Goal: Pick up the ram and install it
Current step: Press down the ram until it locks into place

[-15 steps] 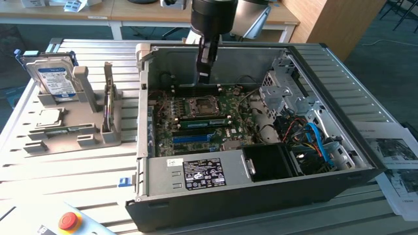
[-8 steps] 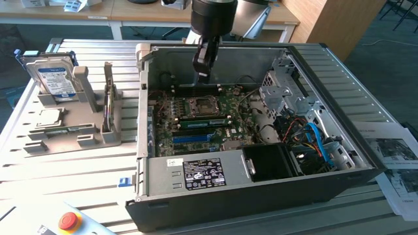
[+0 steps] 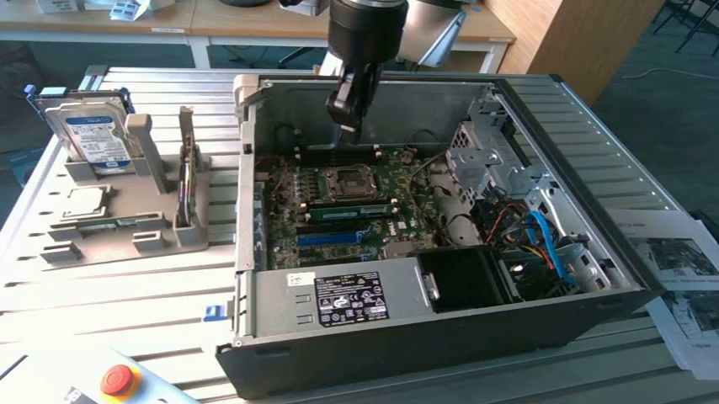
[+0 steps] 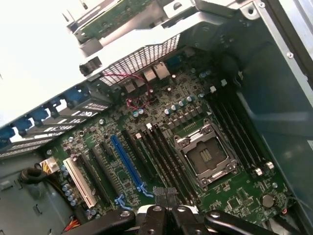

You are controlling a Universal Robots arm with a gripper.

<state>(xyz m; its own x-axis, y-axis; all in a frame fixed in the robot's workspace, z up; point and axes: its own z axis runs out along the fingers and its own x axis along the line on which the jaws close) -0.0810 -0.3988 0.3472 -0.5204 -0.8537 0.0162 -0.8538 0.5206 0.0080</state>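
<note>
Got the hard drive (image 3: 93, 135) standing in the rack on the exterior view's left, then the gripper (image 3: 347, 128) pinched shut on nothing above the open case (image 3: 472, 328), green ram (image 3: 354, 210) lying along the motherboard slots

room: above motherboard (image 3: 348, 206) open | obstacles: case walls (image 3: 450, 84), drive cage (image 3: 494, 160)
</note>
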